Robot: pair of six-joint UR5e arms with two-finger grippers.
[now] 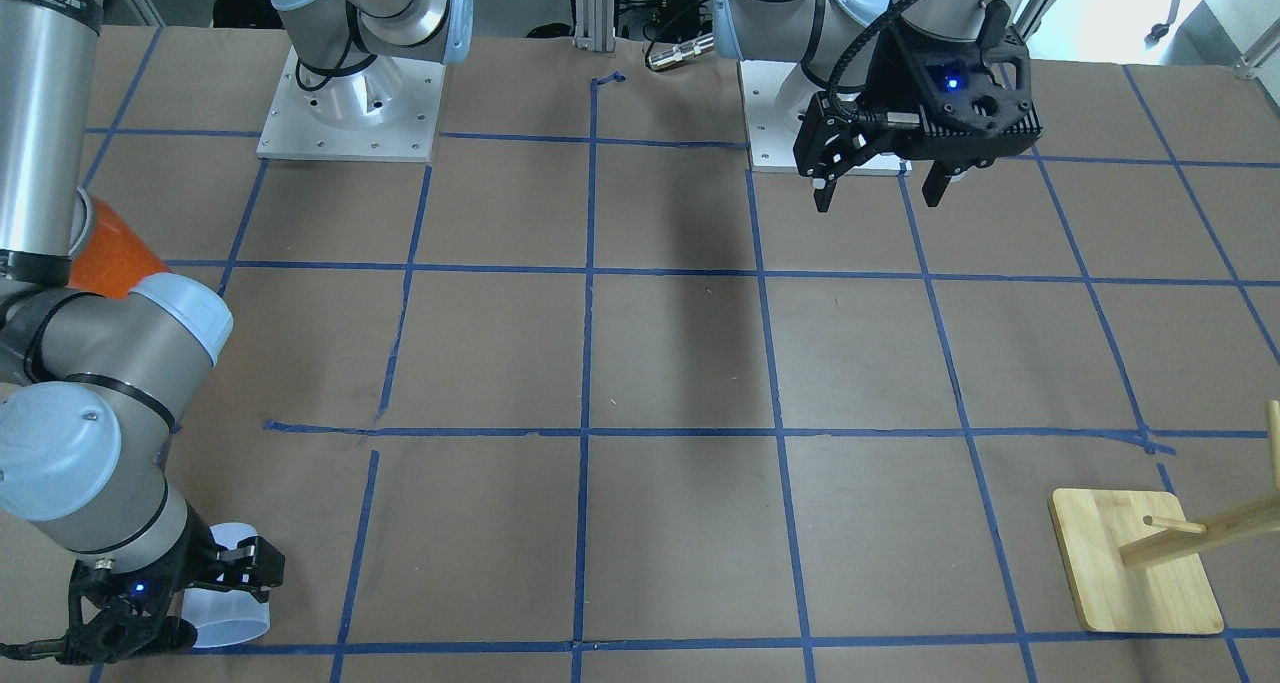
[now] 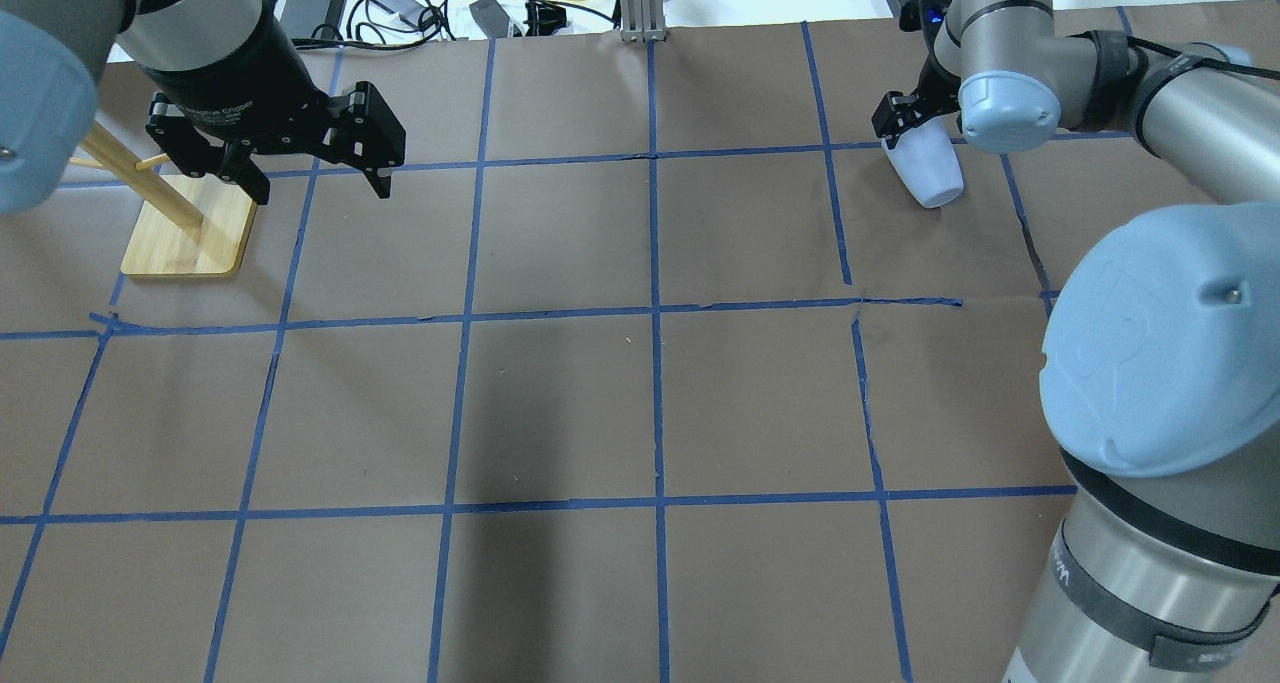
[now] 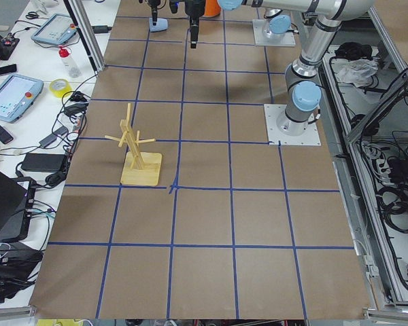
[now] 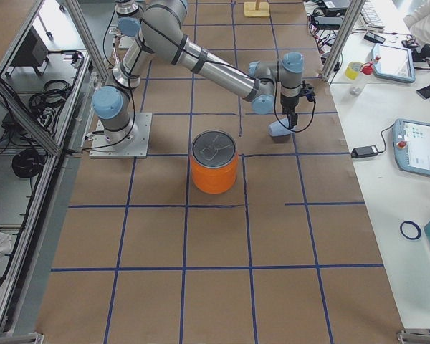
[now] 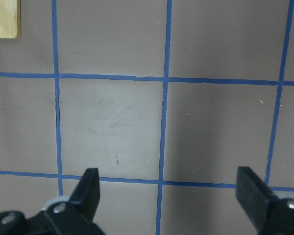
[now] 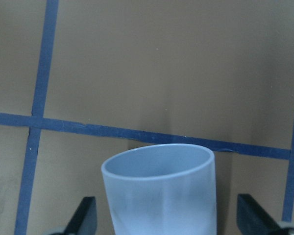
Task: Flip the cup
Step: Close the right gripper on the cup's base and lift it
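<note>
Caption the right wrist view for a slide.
Right gripper straddles the pale blue cup, fingers open and clear of its sides, above the blue-taped brown table.

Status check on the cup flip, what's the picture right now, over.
Left gripper open, empty, above table. Right gripper open, straddling the cup, not yet closed on it. Orange can stands apart from the cup.

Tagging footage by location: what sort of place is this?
Probably a robotics lab: left arm and right arm bolted to a tape-gridded table, with a teach pendant on the side bench.
</note>
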